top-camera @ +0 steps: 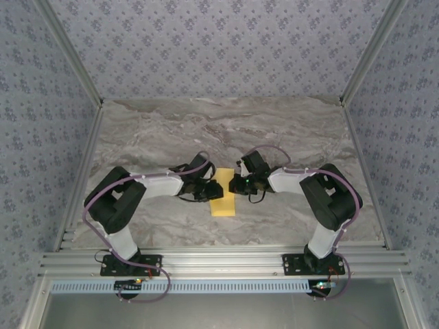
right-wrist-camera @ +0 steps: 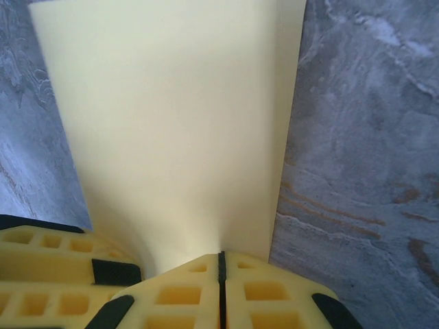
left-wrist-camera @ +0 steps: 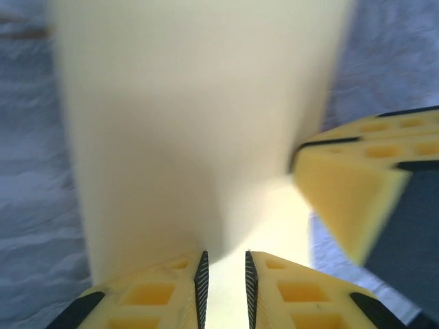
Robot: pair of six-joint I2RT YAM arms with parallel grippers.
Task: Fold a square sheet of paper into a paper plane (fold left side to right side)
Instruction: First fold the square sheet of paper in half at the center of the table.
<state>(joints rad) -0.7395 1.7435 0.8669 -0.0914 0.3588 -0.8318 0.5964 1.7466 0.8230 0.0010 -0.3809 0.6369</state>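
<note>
My right hand (right-wrist-camera: 221,259) is clenched on one edge of the thin yellow-orange sheet of paper (top-camera: 223,204), which lies mid-way across the grey marbled desk (top-camera: 206,130) between my arms. My left hand (left-wrist-camera: 224,264) straddles the opposite edge, jaws narrowly apart. I cannot tell whether it grips.

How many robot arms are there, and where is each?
2. The left arm reaches in from the left, the right arm from the right; both meet at the yellow paper in the middle. None seems hidden.
</note>
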